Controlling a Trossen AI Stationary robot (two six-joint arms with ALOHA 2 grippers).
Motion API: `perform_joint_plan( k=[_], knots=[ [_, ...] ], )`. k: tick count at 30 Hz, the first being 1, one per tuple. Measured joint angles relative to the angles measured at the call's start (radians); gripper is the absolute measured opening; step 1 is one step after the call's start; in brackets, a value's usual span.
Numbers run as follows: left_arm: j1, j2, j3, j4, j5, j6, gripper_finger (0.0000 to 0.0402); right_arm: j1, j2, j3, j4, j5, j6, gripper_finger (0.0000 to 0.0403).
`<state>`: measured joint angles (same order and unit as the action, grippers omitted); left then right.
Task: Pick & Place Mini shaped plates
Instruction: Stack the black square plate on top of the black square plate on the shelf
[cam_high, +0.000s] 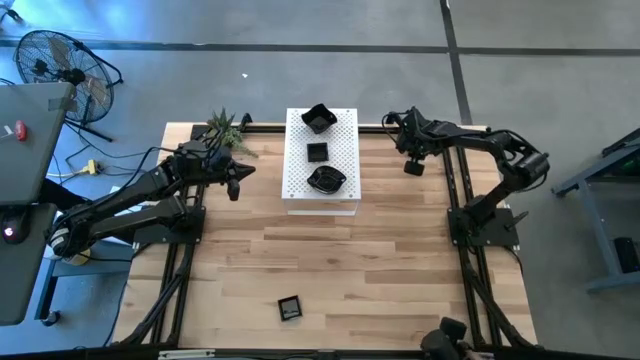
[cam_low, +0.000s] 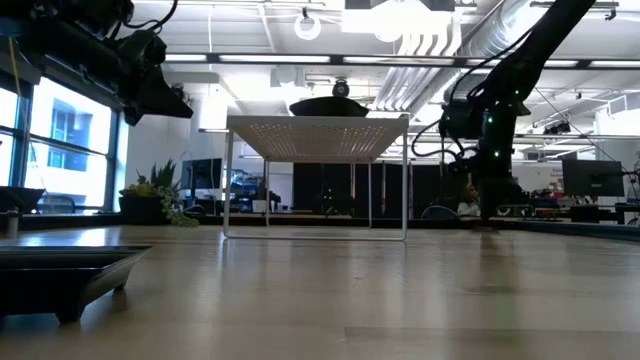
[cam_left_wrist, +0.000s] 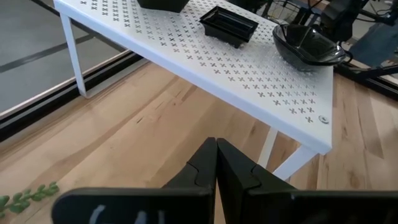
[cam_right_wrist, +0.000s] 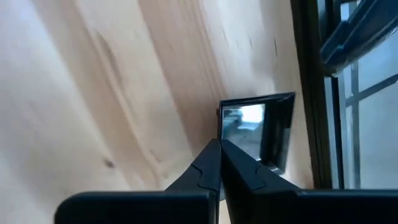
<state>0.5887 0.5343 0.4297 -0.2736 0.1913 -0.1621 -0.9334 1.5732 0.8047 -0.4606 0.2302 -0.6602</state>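
Three mini shaped plates (cam_high: 318, 118) (cam_high: 317, 152) (cam_high: 326, 179), glossy black, sit on the white perforated board (cam_high: 345, 140) at the table's far middle. Another square plate (cam_high: 290, 308) lies near the front edge. A further square black plate (cam_right_wrist: 258, 130) lies flat on the wood by the table's far rail, below my right gripper (cam_right_wrist: 219, 146). That gripper points steeply down, shut, with its tips at the plate's rim. My left gripper (cam_high: 236, 188) hangs shut above the table, left of the board, holding nothing. My right gripper comes from above, slanting down, and its shut fingertips (cam_right_wrist: 211, 155) meet at the square plate's side rim (cam_right_wrist: 220, 124). Whether the rim is between them or they only stand against it, I cannot tell. The plate lies flat on the table.
A small green plant (cam_high: 225, 128) stands at the far left corner. The board stands on thin white legs (cam_left_wrist: 73, 59), with open space under it. Dark frame rails (cam_high: 455, 190) run along both table sides. Bare wood fills the table's middle.
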Motion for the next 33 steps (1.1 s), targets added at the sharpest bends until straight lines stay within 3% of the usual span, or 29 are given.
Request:
perform_joint_plan(
  k=[8, 15, 24, 30, 33],
  knots=[
    [0.0, 0.0, 0.0, -0.021, -0.003, 0.0, 0.0001, 0.107, -0.132, 0.0, -0.123, -0.06, 0.153, 0.0002],
    [0.0, 0.0, 0.0, -0.04, -0.003, -0.004, 0.0001, 0.313, -0.303, 0.053, -0.323, -0.089, 0.406, 0.0002],
    [0.0, 0.0, 0.0, -0.042, 0.0, -0.056, 0.0001, 0.619, -0.322, 0.46, -0.54, 0.01, 0.698, 0.0002],
    [0.0, 0.0, 0.0, -0.034, 0.0, -0.056, 0.0001, 0.766, -0.169, 0.767, -0.543, 0.187, 0.707, 0.0002],
    [0.0, 0.0, 0.0, -0.034, 0.0, -0.056, 0.0001, 0.802, -0.05, 0.916, -0.542, 0.224, 0.659, 0.0002]
  ],
)
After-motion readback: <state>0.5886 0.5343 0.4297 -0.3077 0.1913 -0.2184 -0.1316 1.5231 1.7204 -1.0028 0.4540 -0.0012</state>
